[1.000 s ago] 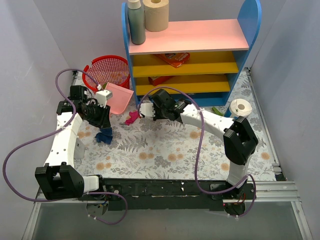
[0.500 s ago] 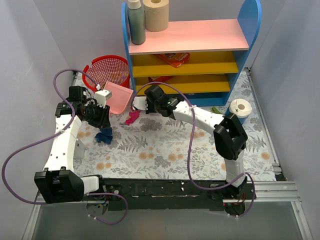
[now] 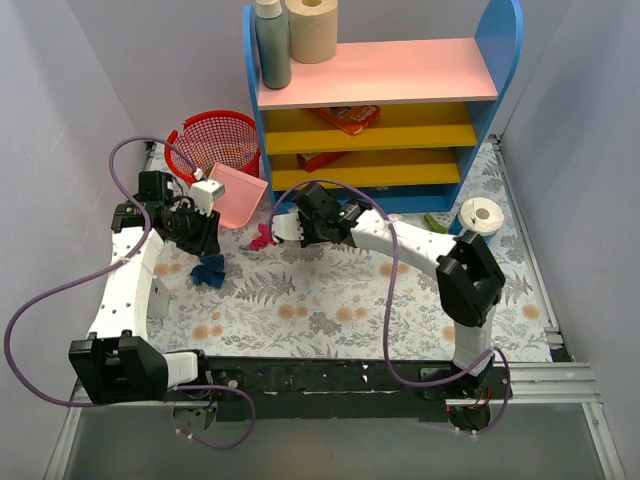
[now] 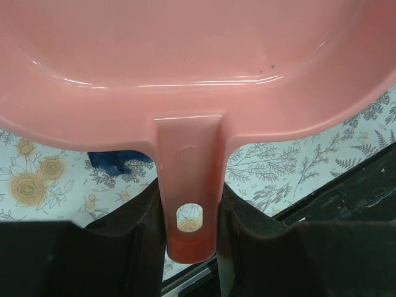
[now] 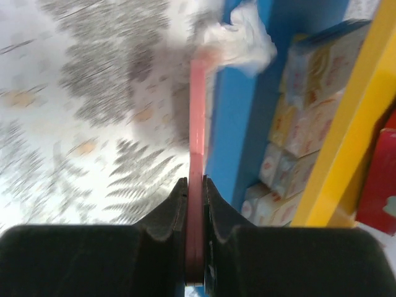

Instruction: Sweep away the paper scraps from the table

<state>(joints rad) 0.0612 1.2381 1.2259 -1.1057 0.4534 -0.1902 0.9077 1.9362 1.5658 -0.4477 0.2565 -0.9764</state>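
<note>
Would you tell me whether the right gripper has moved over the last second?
Yes. The right gripper swung toward the blue shelf unit, then drew back from it, ending slightly farther away.

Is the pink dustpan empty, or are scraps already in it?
Empty, as far as visible: the top view shows the dustpan bare pink; the magenta scrap and blue scrap lie on the table outside it.

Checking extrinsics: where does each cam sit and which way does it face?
Top external: above and behind the bases, looking down on the table and shelf unit; both arms visible.
Left wrist: behind the left gripper, facing the pink dustpan it clamps; both fingers visible.
Right wrist: behind the right gripper, facing along its thin pink tool toward the shelf unit; fingers visible.
Shared: top and left wrist both show the pink dustpan and dark blue scrap.
</note>
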